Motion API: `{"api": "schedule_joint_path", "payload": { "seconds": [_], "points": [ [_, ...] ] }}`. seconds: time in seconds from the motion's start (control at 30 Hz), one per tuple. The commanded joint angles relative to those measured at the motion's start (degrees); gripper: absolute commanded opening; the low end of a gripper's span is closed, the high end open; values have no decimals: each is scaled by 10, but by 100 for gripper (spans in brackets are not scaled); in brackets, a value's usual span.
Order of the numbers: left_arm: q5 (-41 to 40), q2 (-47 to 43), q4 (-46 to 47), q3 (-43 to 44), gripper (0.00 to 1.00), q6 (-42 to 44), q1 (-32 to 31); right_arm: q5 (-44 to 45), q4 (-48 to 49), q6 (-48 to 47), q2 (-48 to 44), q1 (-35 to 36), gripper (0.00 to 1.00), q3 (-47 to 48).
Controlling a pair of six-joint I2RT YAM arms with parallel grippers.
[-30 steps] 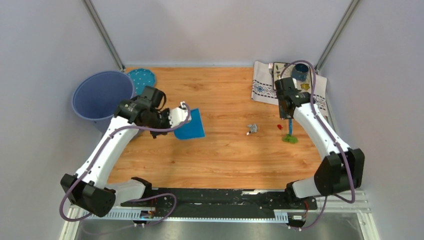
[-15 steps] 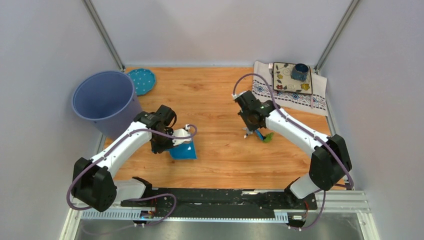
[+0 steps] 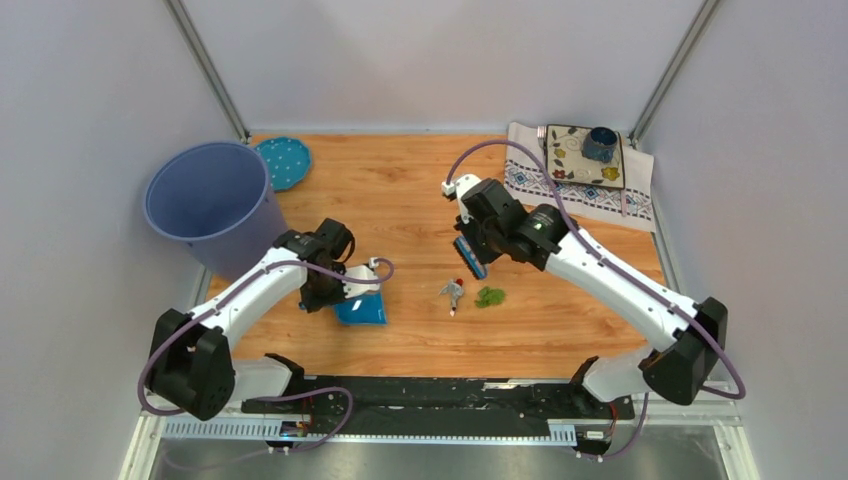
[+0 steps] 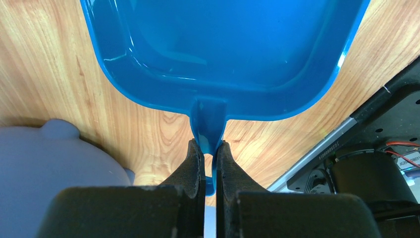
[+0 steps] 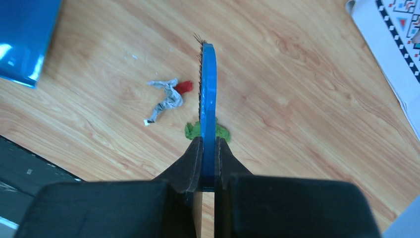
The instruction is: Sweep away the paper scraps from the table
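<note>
Mid-sweep: R gripper [image 5: 208, 145] clamps brush [image 5: 208, 84], L gripper [image 4: 210, 148] clamps dustpan [image 4: 223, 44] handle. Scraps [image 3: 452, 291] lie at pan's 3 o'clock. Next, prob. brush them toward 9.

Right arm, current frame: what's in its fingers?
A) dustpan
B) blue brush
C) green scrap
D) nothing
B: the right gripper is shut on the blue brush, bristles at its far tip. The dustpan is in the left gripper, and the green scrap lies loose on the table.
</note>
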Motion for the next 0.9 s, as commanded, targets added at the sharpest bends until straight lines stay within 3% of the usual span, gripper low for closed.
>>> {"api": "schedule_joint_path", "payload": {
  "seconds": [0.0, 0.07, 0.17, 0.53, 0.7, 0.8, 0.87],
  "points": [
    [9, 11, 9, 3, 0, -4, -1, 7, 4, 57, -51, 3, 0, 35],
    [9, 17, 9, 2, 0, -5, 0, -49, 28, 83, -64, 2, 0, 18],
    [9, 23, 14, 3, 0, -7, 0, -177, 143, 127, -65, 2, 0, -55],
    [27, 25, 11, -6, 0, -15, -1, -153, 103, 173, 27, -55, 0, -60],
    [49, 34, 13, -7, 0, -27, -1, -282, 128, 173, -9, -55, 0, -16],
    [57, 50, 16, 6, 0, -39, -6, -215, 112, 165, -45, -58, 0, 7],
    [62, 64, 20, 17, 0, -50, -20, -110, 68, 147, -53, -69, 0, 16]
  ]
}}
